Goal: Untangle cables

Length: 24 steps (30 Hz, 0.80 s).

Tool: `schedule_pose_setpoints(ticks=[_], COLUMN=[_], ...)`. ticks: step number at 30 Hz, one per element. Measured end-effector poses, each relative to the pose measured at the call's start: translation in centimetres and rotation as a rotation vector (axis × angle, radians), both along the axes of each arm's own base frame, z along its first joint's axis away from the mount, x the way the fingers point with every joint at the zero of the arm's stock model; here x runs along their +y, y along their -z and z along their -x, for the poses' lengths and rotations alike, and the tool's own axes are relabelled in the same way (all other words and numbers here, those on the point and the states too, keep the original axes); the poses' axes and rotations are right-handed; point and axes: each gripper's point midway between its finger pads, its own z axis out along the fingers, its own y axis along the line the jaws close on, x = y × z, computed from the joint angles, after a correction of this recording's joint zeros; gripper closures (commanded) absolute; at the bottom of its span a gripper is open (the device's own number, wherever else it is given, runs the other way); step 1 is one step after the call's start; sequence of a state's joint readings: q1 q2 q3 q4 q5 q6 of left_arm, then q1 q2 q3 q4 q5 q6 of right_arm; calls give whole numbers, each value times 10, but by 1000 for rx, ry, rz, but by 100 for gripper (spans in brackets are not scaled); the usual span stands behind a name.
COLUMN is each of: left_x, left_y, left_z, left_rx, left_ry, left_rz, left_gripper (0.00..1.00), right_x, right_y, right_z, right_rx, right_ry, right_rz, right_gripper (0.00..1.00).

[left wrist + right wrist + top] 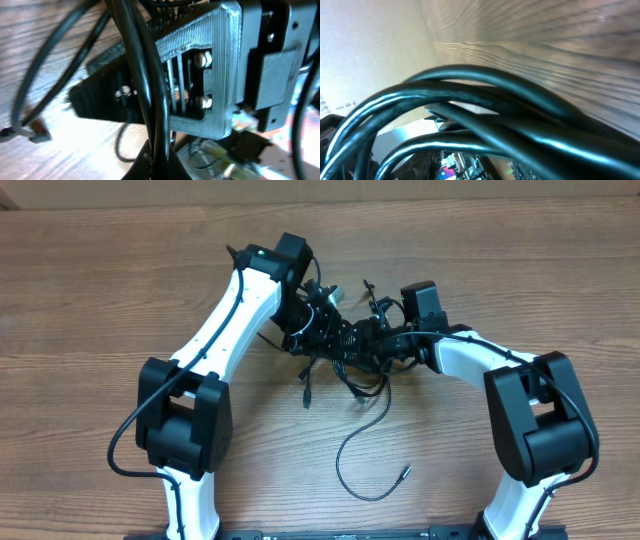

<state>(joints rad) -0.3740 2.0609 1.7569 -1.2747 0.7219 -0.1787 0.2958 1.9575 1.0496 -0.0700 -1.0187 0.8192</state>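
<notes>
Brown wood-grain table [100,300] is seen from overhead, with a pale beige wall [400,190] strip along the far edge. Both white arms are bent inward and meet at the far middle of the table.

The cables [350,355] are bunched in a black tangle between the two wrists, at the far centre. The left gripper [322,320] is buried in the left side of the tangle and the right gripper [378,330] in its right side. Jaw width cannot be told for either, as the fingers are hidden by cords and black hardware. One short strand is hung toward the near side and ended in a dark plug [307,398]. One long strand is trailed nearer still, curled into an open loop and ended in a small plug tip [405,472], lying flat and well apart from the tangle.

In the left wrist view only, a grey ribbed printed part [220,65] with two screws is shown close up, crossed by thick-looking black cords [145,75]. A plug end [37,134] is seen at the left on the wood.

In the right wrist view only, several cords [485,95] are pressed close to the lens, glossy and blurred, with wood [560,30] behind and the pale wall at the left. No fingers can be made out there
</notes>
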Motion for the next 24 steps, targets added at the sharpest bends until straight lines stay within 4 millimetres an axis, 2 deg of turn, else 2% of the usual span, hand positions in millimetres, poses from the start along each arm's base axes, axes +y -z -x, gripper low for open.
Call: schedule_pose_setpoints(ticks=[7, 12, 24], left_x=[-5, -15, -24], left_y=[-10, -22, -35], left_z=[0, 2, 2], left_rx=[71, 107, 148], left_ry=[-58, -70, -86], left_rz=[66, 151, 232], left_gripper=[96, 96, 96], right_x=[6, 9, 23], right_y=[-2, -10, -16], right_z=[-8, -20, -21], right_rx=[-64, -128, -189], right_ry=[11, 38, 23], right_rz=[5, -6, -20], right_gripper=[48, 48, 48])
